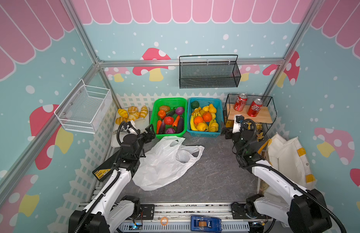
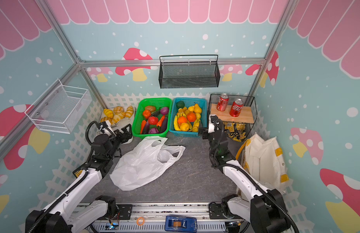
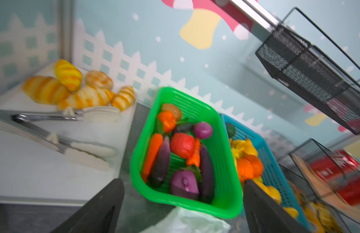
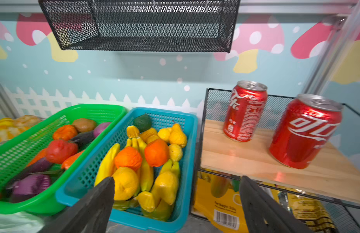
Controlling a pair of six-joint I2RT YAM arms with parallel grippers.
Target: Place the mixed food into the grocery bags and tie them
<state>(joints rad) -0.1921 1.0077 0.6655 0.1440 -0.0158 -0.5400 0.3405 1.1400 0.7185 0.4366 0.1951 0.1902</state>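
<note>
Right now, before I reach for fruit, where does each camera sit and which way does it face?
Both top views: overhead at the front, looking down at the table; both arms show, left gripper and right gripper open.
Left wrist: on the left arm, facing the green basket and bread rolls; two dark fingers show.
Right wrist: on the right arm, facing the blue basket and red cans; its fingers show.
Shared: both wrist views hold both baskets and the white plastic bag.

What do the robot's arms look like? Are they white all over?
No! The left arm and right arm have smooth white shells, chunky black joints and ribbed black cables looping alongside. The left tool and right tool each have two flat black fingers. A tiny green light glows on the right arm.
</note>
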